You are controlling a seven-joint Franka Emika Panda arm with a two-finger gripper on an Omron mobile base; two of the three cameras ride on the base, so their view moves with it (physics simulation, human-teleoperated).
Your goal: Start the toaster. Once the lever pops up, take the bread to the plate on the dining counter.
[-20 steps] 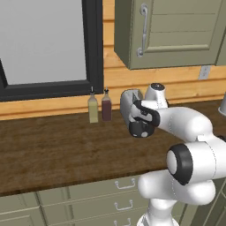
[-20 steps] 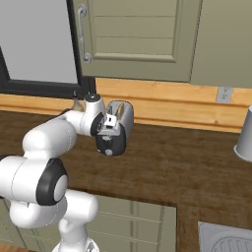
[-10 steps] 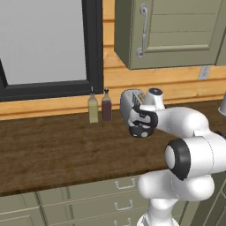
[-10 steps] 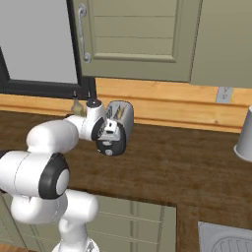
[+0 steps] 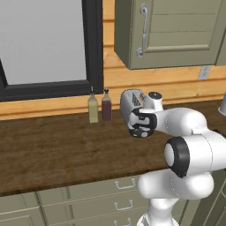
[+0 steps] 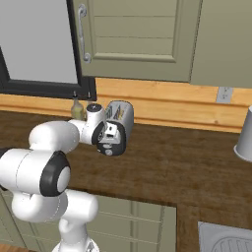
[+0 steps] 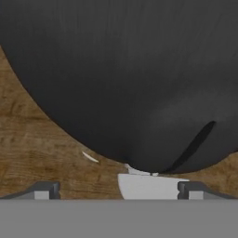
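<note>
The toaster (image 5: 131, 101) (image 6: 123, 113) stands at the back of the dark wooden worktop (image 5: 53, 150), against the wall. My hand is pressed up to its near end and hides part of it in both base views. In the hand view the toaster's black end panel (image 7: 121, 79) is very close, with a dark slot (image 7: 195, 144) at its lower right. My gripper (image 7: 118, 190) is open, its fingertips (image 7: 44, 189) wide apart, and a small pale piece (image 7: 148, 185) lies between them. I cannot tell whether that is the lever. The plate and the dining counter are out of view.
Two slim bottles (image 5: 92, 108) (image 5: 106, 105) stand just left of the toaster. A grey cylinder (image 6: 244, 135) is at the far right of the worktop, with a sink corner (image 6: 226, 241) below it. Olive wall cupboards (image 5: 172, 31) hang above, drawers (image 5: 119, 201) below.
My arm's elbow has swung slightly towards the toaster. The hand has stayed at the toaster's end, a touch lower. The jaws have stayed open.
</note>
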